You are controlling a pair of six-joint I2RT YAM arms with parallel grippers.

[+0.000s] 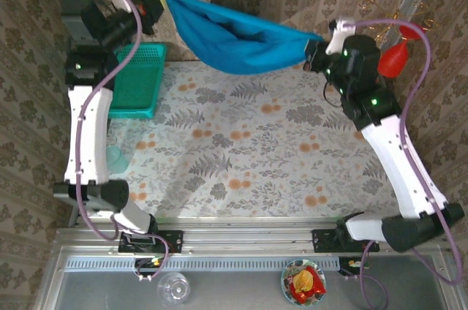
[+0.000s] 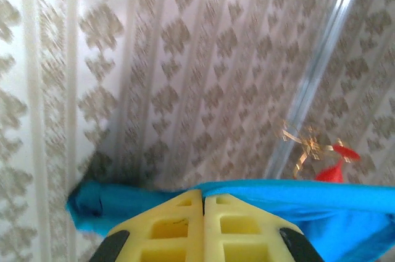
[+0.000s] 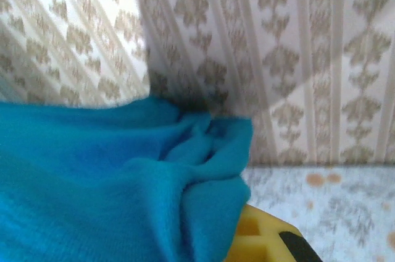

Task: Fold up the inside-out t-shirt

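shirt: inside-out t-shirt [image 1: 234, 43] hangs above the far edge of the surface [image 1: 241, 156], sagging mid-span
long axis: left-right, strung between my arms
left end effector [image 2: 203, 199]: pressed together on the shirt's left end
right end effector [image 1: 316, 53]: pinching the bunched right end
nearer arm: right; I judge both must lower together

The inside-out t-shirt [image 3: 92, 181] lay bunched in blue folds across the lower left. Its gathered edge draped over the yellow right tool [image 3: 262, 240], which was clamped on it. Patterned wallpaper [image 3: 278, 58] stood behind, and the floral counter [image 3: 333, 206] lay at lower right.
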